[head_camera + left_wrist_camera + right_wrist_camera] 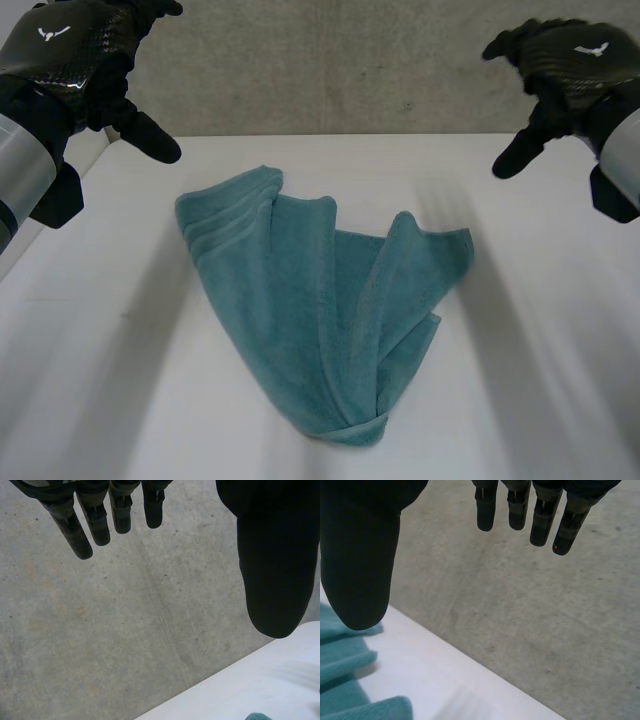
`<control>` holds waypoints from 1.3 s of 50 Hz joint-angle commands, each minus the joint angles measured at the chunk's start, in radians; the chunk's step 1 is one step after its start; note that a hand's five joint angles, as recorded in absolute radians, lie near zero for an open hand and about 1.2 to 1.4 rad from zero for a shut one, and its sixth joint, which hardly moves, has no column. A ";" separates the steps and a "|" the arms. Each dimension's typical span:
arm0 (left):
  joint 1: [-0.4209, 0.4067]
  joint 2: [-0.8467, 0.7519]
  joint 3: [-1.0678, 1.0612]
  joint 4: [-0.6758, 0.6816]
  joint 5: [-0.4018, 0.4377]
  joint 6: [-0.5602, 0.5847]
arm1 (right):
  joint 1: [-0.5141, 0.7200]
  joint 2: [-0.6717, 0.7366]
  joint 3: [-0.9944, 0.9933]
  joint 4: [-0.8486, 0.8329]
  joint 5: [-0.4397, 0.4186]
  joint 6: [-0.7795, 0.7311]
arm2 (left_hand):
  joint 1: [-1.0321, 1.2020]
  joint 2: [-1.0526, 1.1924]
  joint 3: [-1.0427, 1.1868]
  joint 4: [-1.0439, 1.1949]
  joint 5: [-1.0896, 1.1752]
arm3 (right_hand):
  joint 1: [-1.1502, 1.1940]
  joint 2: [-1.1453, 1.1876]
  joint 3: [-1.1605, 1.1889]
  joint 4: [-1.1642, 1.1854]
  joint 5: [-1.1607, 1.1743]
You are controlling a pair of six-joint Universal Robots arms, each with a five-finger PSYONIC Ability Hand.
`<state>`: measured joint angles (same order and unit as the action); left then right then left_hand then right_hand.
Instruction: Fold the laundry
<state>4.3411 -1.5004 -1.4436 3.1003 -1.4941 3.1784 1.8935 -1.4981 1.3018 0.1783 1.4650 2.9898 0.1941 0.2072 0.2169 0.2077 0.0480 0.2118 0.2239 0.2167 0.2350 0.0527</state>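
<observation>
The towel point(320, 300) is seen bunched at the middle of the table point(100, 380), well apart from both hands. The left hand point(75, 60) is held high at 10 o'clock and the right hand point(570, 60) at 2 o'clock. On each, the fingers are straight and spread, the thumb is set wide, and nothing is held.

Trouble can be expected if a ridge is pinched instead of a true corner. Overlapping layers would then be dragged along together and the creases folded in. The corners are hard to pick out among the folds.

The long axis is judged to run from 12 to 6 o'clock, with the wide end at 12 and the narrow tip pointed at 6.
</observation>
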 commanded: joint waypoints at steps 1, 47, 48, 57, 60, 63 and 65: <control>0.000 -0.001 0.000 0.001 0.000 0.000 | 0.090 0.032 0.007 0.010 -0.009 -0.097 | -0.020 -0.033 -0.042 -0.033 -0.048 | -0.037 -0.049 -0.042 -0.060 -0.053; -0.005 -0.041 -0.040 0.029 -0.005 0.000 | 0.136 0.260 0.513 -0.183 -0.255 -0.374 | -0.020 -0.033 -0.042 -0.033 -0.048 | 0.525 0.513 0.520 0.502 0.509; -0.005 -0.043 -0.040 0.029 -0.005 0.000 | 0.136 0.262 0.513 -0.184 -0.255 -0.374 | -0.020 -0.033 -0.042 -0.033 -0.048 | 0.519 0.507 0.514 0.496 0.504; -0.003 -0.058 -0.041 0.027 -0.005 0.002 | 0.133 0.279 0.513 -0.209 -0.255 -0.373 | -0.020 -0.033 -0.042 -0.033 -0.048 | 0.516 0.504 0.511 0.493 0.501; -0.003 -0.058 -0.043 0.027 -0.006 0.002 | 0.136 0.297 0.511 -0.214 -0.255 -0.373 | -0.020 -0.033 -0.042 -0.033 -0.048 | 0.522 0.510 0.517 0.499 0.507; -0.005 -0.058 -0.043 0.027 -0.006 0.002 | 0.141 0.308 0.507 -0.217 -0.253 -0.373 | -0.020 -0.033 -0.042 -0.033 -0.048 | 0.528 0.516 0.523 0.505 0.512; -0.003 -0.058 -0.043 0.027 -0.006 0.002 | 0.141 0.318 0.504 -0.226 -0.252 -0.373 | -0.020 -0.033 -0.042 -0.033 -0.048 | 0.537 0.525 0.532 0.513 0.521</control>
<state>4.3377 -1.5586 -1.4855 3.1276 -1.4996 3.1796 2.0287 -1.2087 1.8131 -0.0321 1.2107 2.6169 0.1941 0.2072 0.2169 0.2077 0.0480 0.5742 0.6555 0.6497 0.6474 0.4669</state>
